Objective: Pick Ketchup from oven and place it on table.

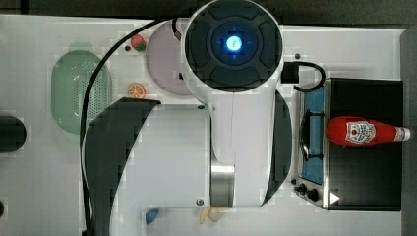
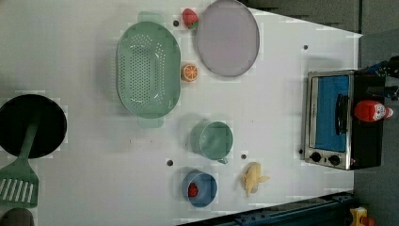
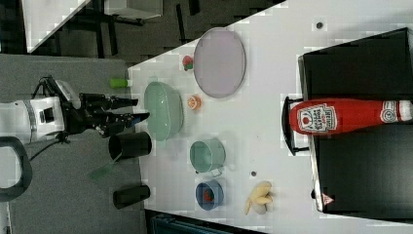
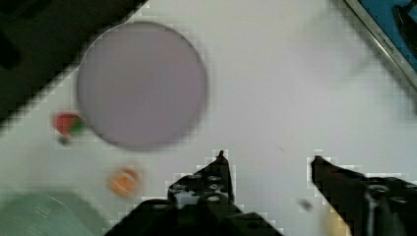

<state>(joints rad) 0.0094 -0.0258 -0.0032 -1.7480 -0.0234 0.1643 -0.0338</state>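
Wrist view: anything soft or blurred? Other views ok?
Wrist view: plate and strawberry soft-edged, open pincer sharper. Top view: arm blocks mid-table. Right view: ketchup label crisp. Left view: even light, faint shadows beside colander.

white arm (image 1: 236, 142) with dark grey joint caps, a glowing blue light, black cable, seemingly black gripper (image 4: 268, 162) fingers

The ketchup (image 2: 371, 110) lies on top of the oven (image 2: 329, 120) at the left view's right; plate (image 2: 227, 37), colander (image 2: 148, 70) and cup (image 2: 214, 140) sit left of it on the table (image 2: 277, 117).
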